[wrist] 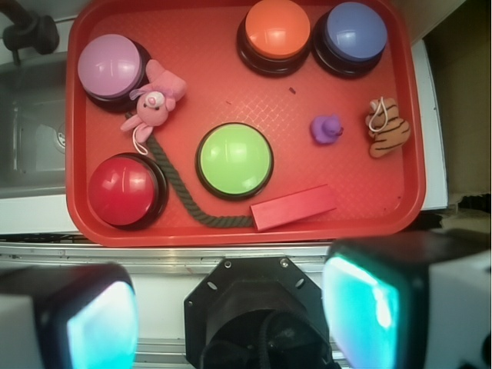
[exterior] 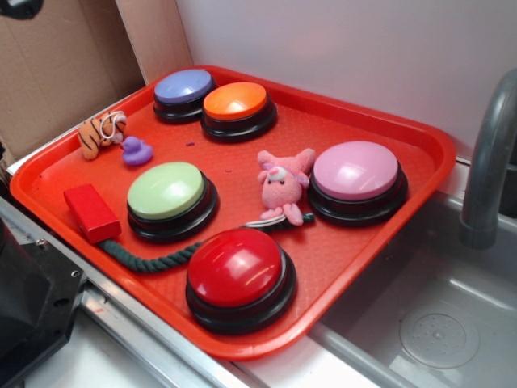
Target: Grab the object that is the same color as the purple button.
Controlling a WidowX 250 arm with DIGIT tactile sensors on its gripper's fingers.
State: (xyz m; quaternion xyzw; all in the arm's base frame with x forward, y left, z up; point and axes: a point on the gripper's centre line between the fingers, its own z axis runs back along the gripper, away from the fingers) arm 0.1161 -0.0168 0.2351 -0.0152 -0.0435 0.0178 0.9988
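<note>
A tiny glossy purple duck lies on the red tray at its left side, next to the tiger plush. It also shows in the wrist view. The blue-violet purple button stands at the tray's far corner, beside the orange button; in the wrist view it is at the top right. My gripper is open and empty, high above the robot base, off the tray's near edge. It is not visible in the exterior view.
On the tray stand a green button, a red button and a large pale pink button. A pink plush, a dark rope and a red block lie among them. A sink with a faucet is to the right.
</note>
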